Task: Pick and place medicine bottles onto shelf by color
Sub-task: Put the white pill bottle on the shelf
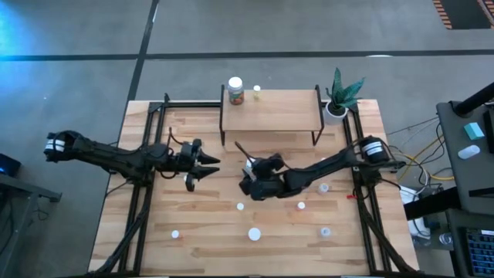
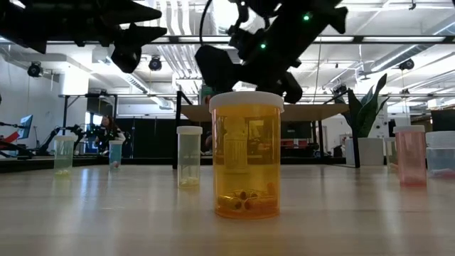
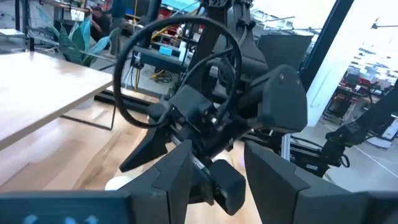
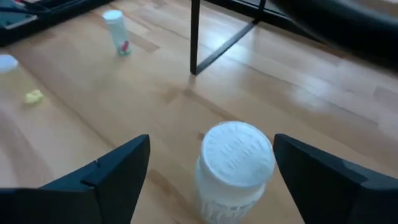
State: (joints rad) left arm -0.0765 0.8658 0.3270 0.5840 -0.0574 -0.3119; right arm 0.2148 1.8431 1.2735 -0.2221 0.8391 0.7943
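A: Why is the left gripper [image 1: 210, 165] hanging mid-tabletop [image 1: 193, 216]?
B: Waiting, likely; its fingers are partly spread, nothing between them.
A: And the right gripper [image 4: 211, 163]?
B: Its fingers are spread wide either side of a white-capped bottle [image 4: 234, 167] standing before the shelf [image 1: 270, 108], apparently to grasp it. Two bottles [image 1: 235, 90] already stand on the shelf.
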